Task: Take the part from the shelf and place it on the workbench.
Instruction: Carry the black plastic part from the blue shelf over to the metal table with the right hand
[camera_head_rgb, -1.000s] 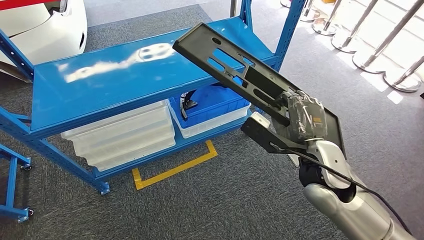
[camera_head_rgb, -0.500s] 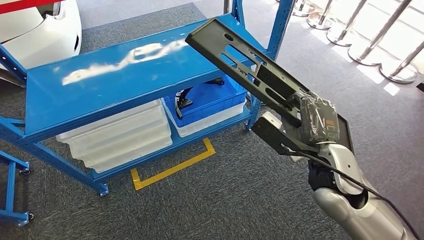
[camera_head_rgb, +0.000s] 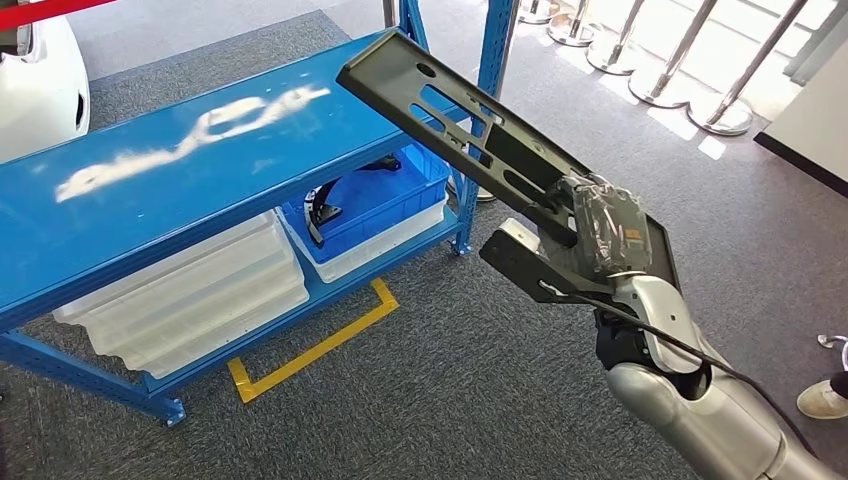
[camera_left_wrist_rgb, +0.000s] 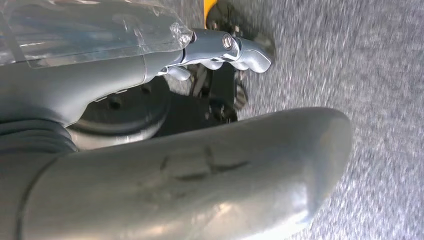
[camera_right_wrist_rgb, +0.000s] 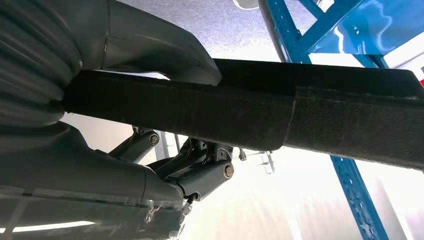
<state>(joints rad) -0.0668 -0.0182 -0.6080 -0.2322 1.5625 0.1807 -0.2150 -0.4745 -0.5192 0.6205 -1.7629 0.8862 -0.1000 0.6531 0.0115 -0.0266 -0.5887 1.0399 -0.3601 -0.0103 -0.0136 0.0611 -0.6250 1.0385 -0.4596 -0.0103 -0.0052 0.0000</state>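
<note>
The part (camera_head_rgb: 470, 130) is a long flat black plate with slots, held tilted in the air in front of the blue shelf (camera_head_rgb: 200, 170). My right hand (camera_head_rgb: 605, 235) grips its near end, with the far end over the shelf's top corner. In the right wrist view the part's edge (camera_right_wrist_rgb: 325, 120) runs as a dark bar, clamped between the thumb (camera_right_wrist_rgb: 150, 50) and the fingers (camera_right_wrist_rgb: 200, 172). My left hand (camera_left_wrist_rgb: 225, 47) hangs over the grey carpet with nothing in it, its thumb (camera_left_wrist_rgb: 200, 170) and fingers apart.
A blue bin (camera_head_rgb: 370, 200) and stacked white bins (camera_head_rgb: 190, 290) sit on the shelf's lower level. Yellow tape (camera_head_rgb: 320, 350) marks the carpet. Metal stanchions (camera_head_rgb: 650, 70) stand at the back right. A person's shoe (camera_head_rgb: 825, 398) shows at the right edge.
The whole picture has shifted: the shelf now lies further left, so the camera has turned right. My right hand still holds the part in the same way.
</note>
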